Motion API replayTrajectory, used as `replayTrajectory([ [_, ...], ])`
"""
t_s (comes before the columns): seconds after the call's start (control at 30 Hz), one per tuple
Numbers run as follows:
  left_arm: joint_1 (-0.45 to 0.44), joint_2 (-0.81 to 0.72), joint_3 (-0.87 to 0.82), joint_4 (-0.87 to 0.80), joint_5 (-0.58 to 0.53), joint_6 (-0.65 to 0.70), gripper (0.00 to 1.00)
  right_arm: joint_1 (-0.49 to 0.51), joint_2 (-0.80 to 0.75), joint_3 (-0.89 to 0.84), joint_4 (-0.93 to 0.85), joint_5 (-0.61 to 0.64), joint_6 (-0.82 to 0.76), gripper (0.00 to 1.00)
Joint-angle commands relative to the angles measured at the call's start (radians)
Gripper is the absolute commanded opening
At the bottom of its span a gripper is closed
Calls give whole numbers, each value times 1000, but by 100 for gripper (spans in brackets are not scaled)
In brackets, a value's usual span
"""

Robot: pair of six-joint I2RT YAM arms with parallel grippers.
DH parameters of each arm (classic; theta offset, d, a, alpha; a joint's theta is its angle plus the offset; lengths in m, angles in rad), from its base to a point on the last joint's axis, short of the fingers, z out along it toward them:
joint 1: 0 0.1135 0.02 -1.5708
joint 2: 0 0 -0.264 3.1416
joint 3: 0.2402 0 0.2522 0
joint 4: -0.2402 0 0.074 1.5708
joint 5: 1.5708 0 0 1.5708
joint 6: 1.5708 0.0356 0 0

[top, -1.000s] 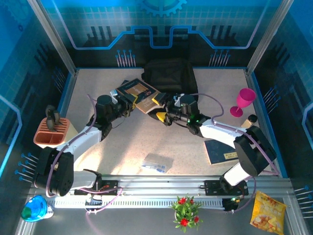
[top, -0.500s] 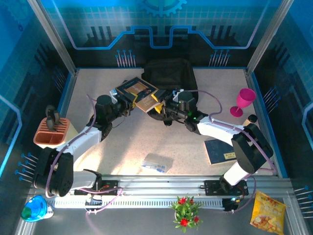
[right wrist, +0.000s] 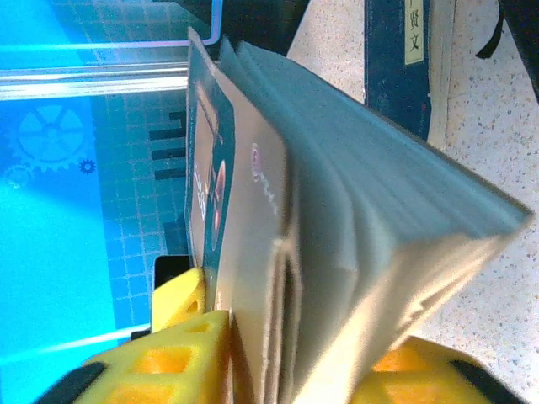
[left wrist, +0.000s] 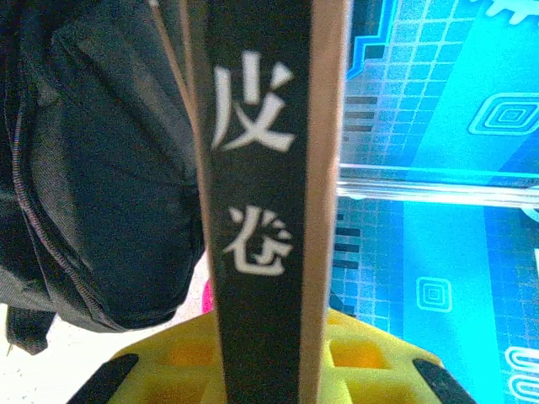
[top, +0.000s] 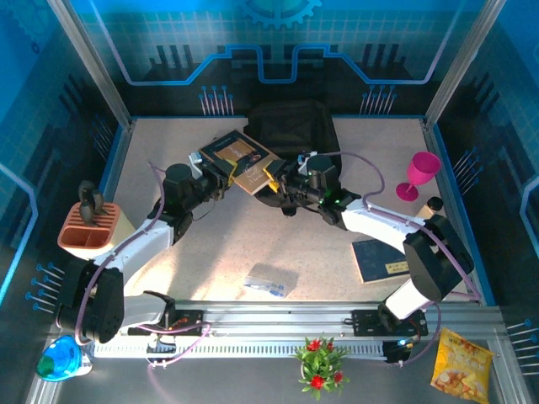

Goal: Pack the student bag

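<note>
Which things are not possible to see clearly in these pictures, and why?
Top view: whether the student bag is open; dark fabric, its front partly covered by the held book.
Left wrist view: the book's title; top edge cuts the spine.
Top view: clear packet's contents; too small.
Right wrist view: blue book's label; cut by top edge.
</note>
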Motion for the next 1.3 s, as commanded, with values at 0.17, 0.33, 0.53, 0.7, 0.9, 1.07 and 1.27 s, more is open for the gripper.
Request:
replayTrajectory([
  [0.17, -24, 54, 97, -120, 78, 178, 36, -82, -113, 41, -108, 43, -244, 8],
  [0.33, -69, 113, 241, -392, -1, 451, 60, -183, -222, 46, -241, 70, -447, 4],
  [0.53, -168, 269, 468, -614, -67, 727, 71, -356, -321, 63, -420, 34, -618, 3],
  [0.7, -272, 432, 659, -737, -101, 912, 73, -502, -411, 47, -571, 45, -715, 1],
  [0.9, -350, 642, 858, -821, -65, 1027, 71, -652, -505, 9, -707, 48, -762, 1],
  [1.07, -402, 797, 1026, -901, -26, 1104, 63, -753, -566, -6, -786, 51, -791, 1],
  [1.27, -405, 948, 1199, -982, 78, 1107, 53, -795, -591, -27, -791, 5, -790, 1],
])
